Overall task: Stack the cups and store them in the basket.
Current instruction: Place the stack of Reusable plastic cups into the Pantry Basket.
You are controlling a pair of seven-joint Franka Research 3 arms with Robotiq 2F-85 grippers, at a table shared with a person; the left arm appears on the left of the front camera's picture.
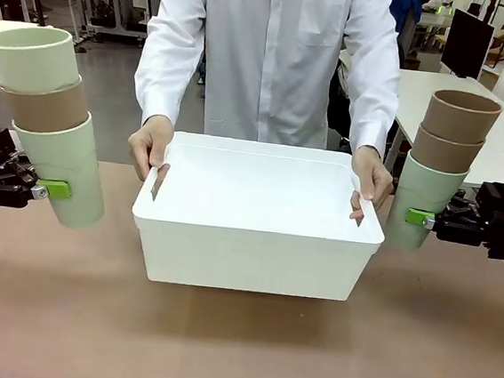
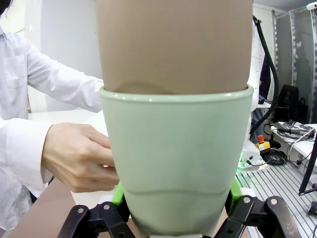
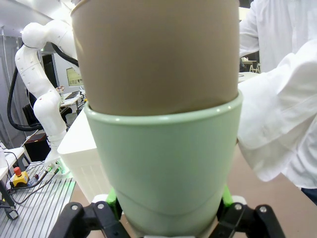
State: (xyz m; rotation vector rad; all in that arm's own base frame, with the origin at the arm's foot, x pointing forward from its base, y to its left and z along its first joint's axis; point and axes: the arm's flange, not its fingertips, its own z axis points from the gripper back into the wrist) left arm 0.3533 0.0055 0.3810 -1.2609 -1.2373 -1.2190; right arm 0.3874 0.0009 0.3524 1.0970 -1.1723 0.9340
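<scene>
The white basket (image 1: 256, 243) is in the air over mid-table, held at both ends by the person's hands (image 1: 150, 146). Left of it my left gripper (image 1: 55, 190) is shut on the bottom mint cup (image 1: 62, 166) of a tilted stack, with a tan cup (image 1: 47, 105) and a mint cup (image 1: 34, 56) nested above. Right of the basket my right gripper (image 1: 419, 218) is shut on a mint cup (image 1: 425, 201) carrying two tan cups (image 1: 460, 115). Each wrist view has the held mint cup (image 2: 176, 158) (image 3: 166, 166) close up with a tan cup (image 2: 173, 44) (image 3: 156, 54) in it.
The brown table (image 1: 237, 348) has free room in front of the basket. The person in a white shirt (image 1: 274, 57) stands at the far side. White tables and desks stand farther off. The other arm (image 3: 42, 74) is seen beyond the basket (image 3: 81, 153).
</scene>
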